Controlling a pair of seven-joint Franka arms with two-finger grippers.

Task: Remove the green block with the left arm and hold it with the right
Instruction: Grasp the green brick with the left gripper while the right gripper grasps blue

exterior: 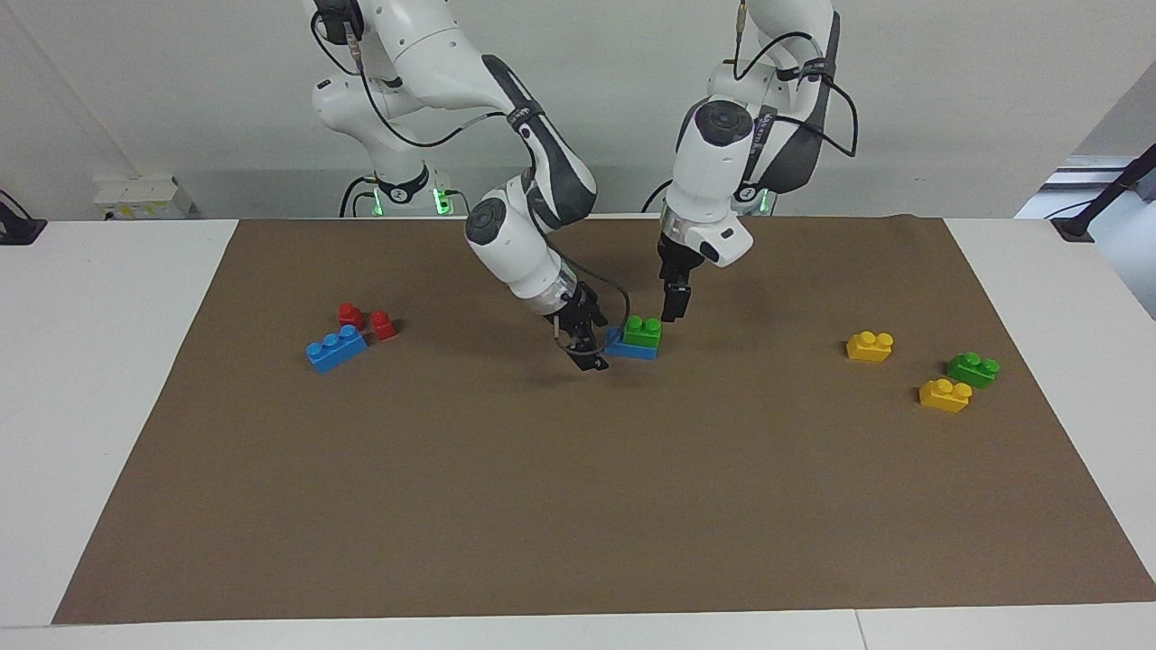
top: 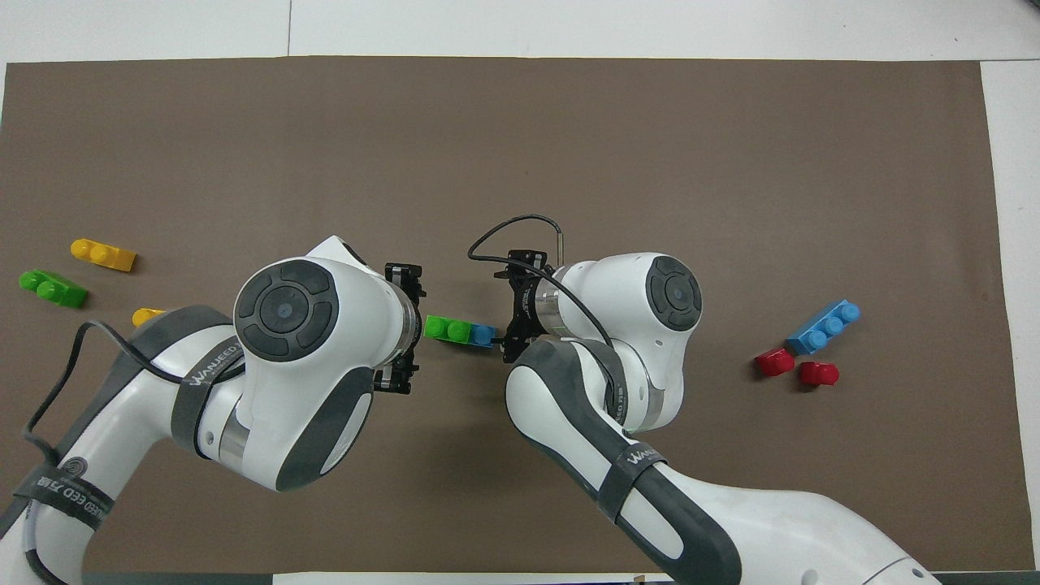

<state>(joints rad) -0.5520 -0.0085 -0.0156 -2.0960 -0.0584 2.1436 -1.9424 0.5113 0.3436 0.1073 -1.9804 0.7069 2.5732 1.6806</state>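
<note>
A green block [exterior: 643, 331] sits on top of a blue brick [exterior: 629, 347] in the middle of the brown mat; both also show in the overhead view, the green block [top: 447, 329] and the blue brick [top: 484, 334]. My left gripper [exterior: 673, 309] hangs well above the green block, on the side toward the left arm's end, with its jaws open. My right gripper [exterior: 587, 350] is open and low at the bare end of the blue brick, on the side toward the right arm's end. A second green block [exterior: 973, 368] lies toward the left arm's end.
Two yellow bricks [exterior: 870, 346] [exterior: 945, 394] lie beside the second green block. Another blue brick [exterior: 336, 348] and two red bricks [exterior: 351, 315] [exterior: 383, 325] lie toward the right arm's end. The brown mat [exterior: 578, 506] covers most of the white table.
</note>
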